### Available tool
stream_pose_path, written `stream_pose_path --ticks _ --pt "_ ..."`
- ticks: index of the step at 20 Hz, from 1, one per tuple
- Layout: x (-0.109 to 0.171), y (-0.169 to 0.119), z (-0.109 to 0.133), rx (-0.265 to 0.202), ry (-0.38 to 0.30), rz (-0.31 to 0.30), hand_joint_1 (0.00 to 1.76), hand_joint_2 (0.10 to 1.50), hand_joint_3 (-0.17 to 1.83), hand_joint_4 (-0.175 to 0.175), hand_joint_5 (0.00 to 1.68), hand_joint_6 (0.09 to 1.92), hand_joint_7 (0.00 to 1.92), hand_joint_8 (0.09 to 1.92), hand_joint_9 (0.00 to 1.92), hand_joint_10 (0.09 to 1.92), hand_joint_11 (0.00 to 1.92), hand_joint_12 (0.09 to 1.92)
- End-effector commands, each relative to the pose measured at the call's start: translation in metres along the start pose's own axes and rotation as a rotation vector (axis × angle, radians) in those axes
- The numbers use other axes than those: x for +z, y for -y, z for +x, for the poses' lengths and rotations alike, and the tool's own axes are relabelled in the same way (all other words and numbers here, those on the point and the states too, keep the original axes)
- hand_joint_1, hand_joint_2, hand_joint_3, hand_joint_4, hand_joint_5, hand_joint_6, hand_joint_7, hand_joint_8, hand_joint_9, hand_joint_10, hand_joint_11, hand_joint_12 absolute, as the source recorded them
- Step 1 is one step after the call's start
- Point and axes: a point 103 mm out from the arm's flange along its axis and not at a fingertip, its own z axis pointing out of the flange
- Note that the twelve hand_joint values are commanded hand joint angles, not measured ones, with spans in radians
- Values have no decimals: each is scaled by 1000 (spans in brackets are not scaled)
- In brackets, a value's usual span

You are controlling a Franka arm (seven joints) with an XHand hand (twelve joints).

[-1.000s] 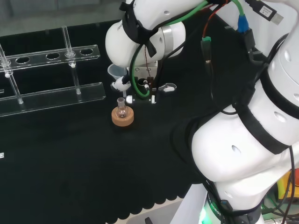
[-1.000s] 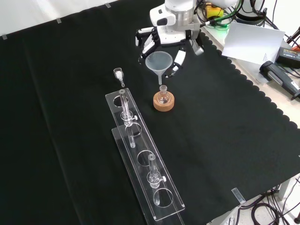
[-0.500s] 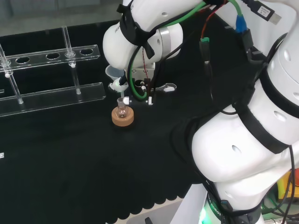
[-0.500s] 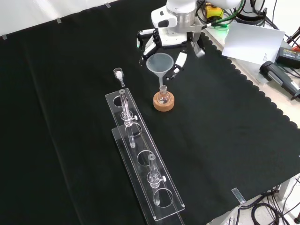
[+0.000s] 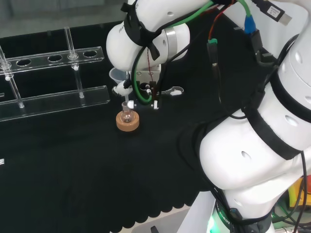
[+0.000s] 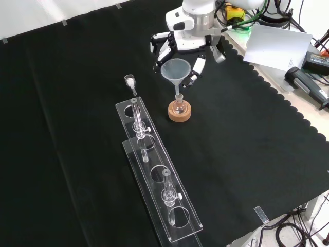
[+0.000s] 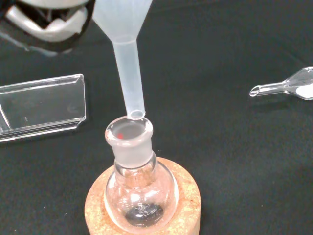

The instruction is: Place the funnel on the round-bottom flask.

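Observation:
A small clear round-bottom flask (image 6: 178, 106) (image 5: 127, 114) (image 7: 139, 186) stands upright in a cork ring (image 6: 179, 113) (image 7: 190, 205) on the black cloth. The hand (image 6: 181, 43) is shut on a translucent white funnel (image 6: 175, 70) (image 5: 116, 76) (image 7: 128, 63) and holds it upright above the flask. In the wrist view the funnel's stem tip sits just at the rim of the flask's neck, at its far edge. A finger (image 7: 46, 22) of the hand shows blurred beside the funnel's cone.
A clear plastic test tube rack (image 6: 154, 170) (image 5: 53, 82) with a few tubes lies left of the flask in the front view. A small glass piece (image 6: 130, 82) (image 7: 288, 88) lies on the cloth near the rack's far end. Papers and cables (image 6: 277, 46) sit beyond the cloth's scalloped edge.
The hand has barely moved the funnel; its stem tip now sits at the flask's mouth. The flask and rack have not moved.

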Motion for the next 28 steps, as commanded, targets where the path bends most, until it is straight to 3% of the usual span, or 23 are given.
stream_pose_path --ticks 1,16,28 --pt "3 2 3 4 0 -1 856 595 713 82 957 524 1178 565 933 321 0 1355" --pt "9 5 0 0 -2 18 856 595 715 82 958 526 1180 564 937 318 0 1354" --pt "15 8 15 19 9 13 855 596 717 81 958 526 1181 563 939 315 0 1353"
